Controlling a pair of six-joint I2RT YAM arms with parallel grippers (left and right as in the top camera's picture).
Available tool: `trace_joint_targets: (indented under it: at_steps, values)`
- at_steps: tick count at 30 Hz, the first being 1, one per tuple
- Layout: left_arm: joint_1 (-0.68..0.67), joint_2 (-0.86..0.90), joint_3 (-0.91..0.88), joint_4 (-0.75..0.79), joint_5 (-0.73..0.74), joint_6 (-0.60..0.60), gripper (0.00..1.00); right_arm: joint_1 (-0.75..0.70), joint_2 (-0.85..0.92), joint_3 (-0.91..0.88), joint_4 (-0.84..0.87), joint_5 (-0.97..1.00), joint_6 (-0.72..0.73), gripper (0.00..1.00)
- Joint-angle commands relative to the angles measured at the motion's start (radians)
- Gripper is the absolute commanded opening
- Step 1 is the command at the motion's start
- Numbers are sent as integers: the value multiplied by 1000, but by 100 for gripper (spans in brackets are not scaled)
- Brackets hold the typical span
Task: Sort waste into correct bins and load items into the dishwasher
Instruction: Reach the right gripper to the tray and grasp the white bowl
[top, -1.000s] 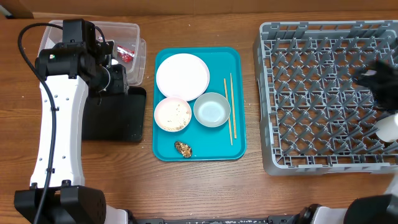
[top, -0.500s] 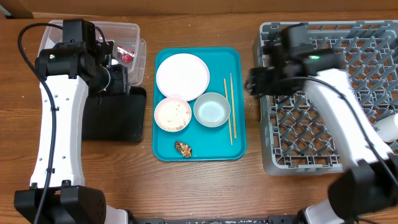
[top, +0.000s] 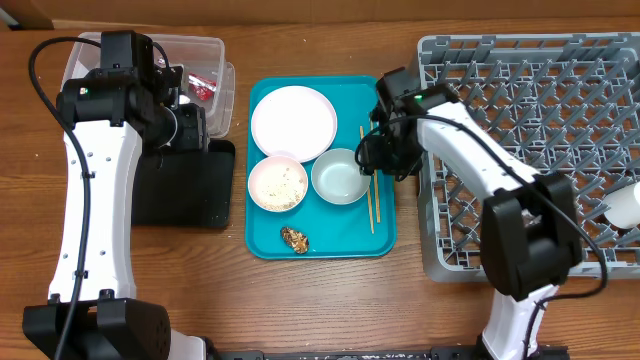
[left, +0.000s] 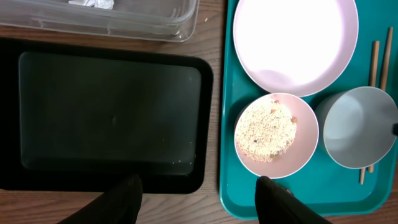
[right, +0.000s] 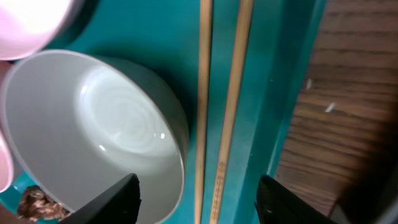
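**A:** Starting low in the overhead frame, what is left?

**B:** A small brown food scrap lies at the bottom of the teal plastic serving tray. Above it a small pale pink bowl of whitish rice sits beside a pale bluish bowl. A pair of thin wooden chopsticks runs along the tray's right side, and the round white plate lies higher up.

**A:** And the right pincer?

**B:** The right pincer hangs over the chopsticks, spread and empty, one finger on either side. I judge it is lined up to close on the bluish bowl's rim, bound for the grey plastic pegged dish rack at right.

**A:** The left?

**B:** The left pincer is also spread and empty, over the far edge of the shallow black rectangular tray, probably waiting. At upper left, the clear plastic tub holds the red crinkled wrapper.

**A:** What has changed?

**B:** Half a second ago the right arm was over the rack's left edge. Now it is over the tray. The left arm hasn't moved.
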Motion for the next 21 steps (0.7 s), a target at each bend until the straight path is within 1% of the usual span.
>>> trace_joint_targets:
  at_steps: [1, 3, 6, 8, 9, 11, 13, 16, 17, 21]
  values:
    - [-3, -6, 13, 2, 12, -14, 61, 17, 48, 4, 2, 9, 21, 57]
    - [-3, -6, 13, 1, 12, -14, 61, 18, 57, 2, 3, 9, 21, 52]
    - [-3, -6, 13, 2, 11, -14, 61, 18, 58, 2, 3, 9, 21, 49]
    - [-3, -6, 13, 2, 12, -14, 61, 17, 58, 2, -4, 9, 21, 41]
    - [-3, -6, 13, 2, 12, -14, 61, 12, 58, 2, -10, 9, 21, 31]
    - [-3, -6, 13, 2, 12, -14, 61, 8, 57, 3, -14, 9, 21, 19]
    - [-3, -6, 13, 2, 12, -14, 61, 6, 57, 3, -16, 9, 21, 12]
    - [-3, -6, 13, 1, 12, -14, 61, 6, 54, 4, -21, 9, 21, 8]
    - [-3, -6, 13, 1, 12, -14, 61, 5, 51, 6, -26, 10, 21, 5]
    - [-3, -6, 13, 1, 12, -14, 61, -12, 18, 37, -52, 10, 17, 4]
